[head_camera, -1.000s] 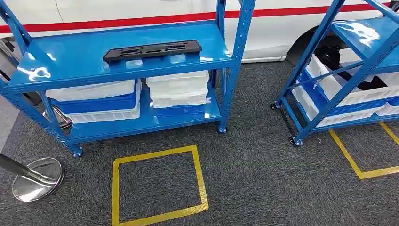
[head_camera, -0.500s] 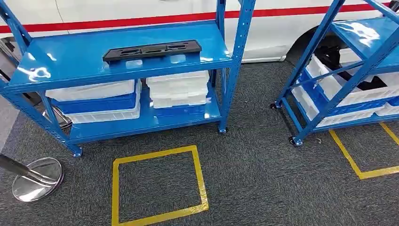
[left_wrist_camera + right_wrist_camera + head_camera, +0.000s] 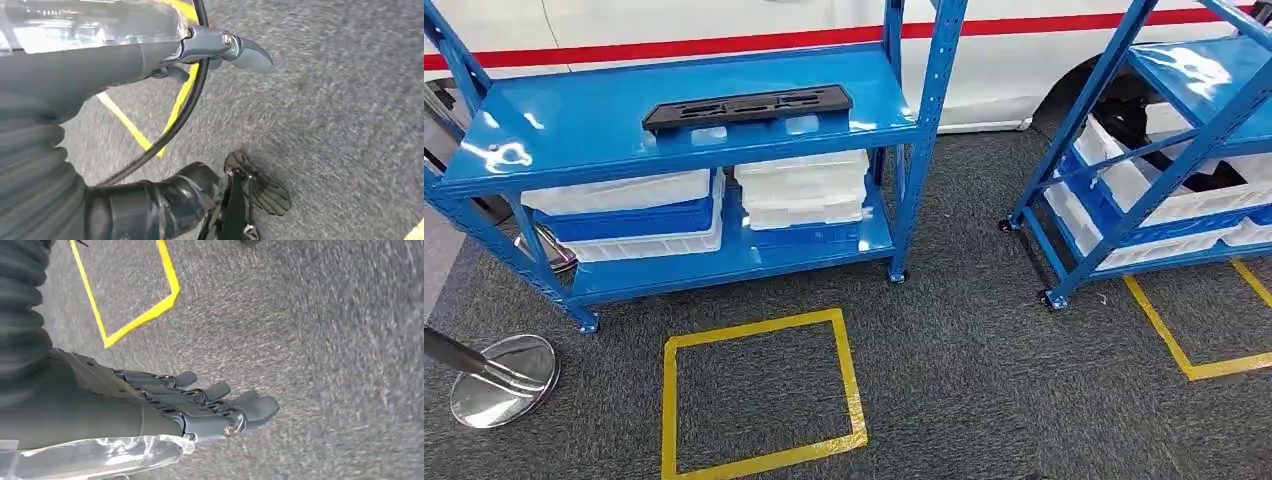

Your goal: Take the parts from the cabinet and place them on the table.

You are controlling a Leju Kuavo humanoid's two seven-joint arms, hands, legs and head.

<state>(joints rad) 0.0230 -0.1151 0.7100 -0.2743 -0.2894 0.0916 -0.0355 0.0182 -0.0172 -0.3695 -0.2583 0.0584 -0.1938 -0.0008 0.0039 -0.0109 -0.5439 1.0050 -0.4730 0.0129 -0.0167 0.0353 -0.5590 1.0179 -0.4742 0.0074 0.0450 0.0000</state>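
Right hand [image 3: 200, 412] fingers [image 3: 250, 407] apart and empty, left hand [image 3: 200, 50] fingers' state unclear, black part [image 3: 746, 106] on blue cabinet [image 3: 574, 130]

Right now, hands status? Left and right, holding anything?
Left hand: holds nothing; whether the fingers are spread or curled cannot be told.
Right hand: open, holds nothing, hanging over the carpet.

A long, flat black plastic part [image 3: 747, 106] with rectangular cut-outs lies flat on the top shelf of the blue shelving rack [image 3: 554, 125]. It sits lengthwise across the shelf, right of its middle and nearer the front edge, its right end close to the rack's right front post.
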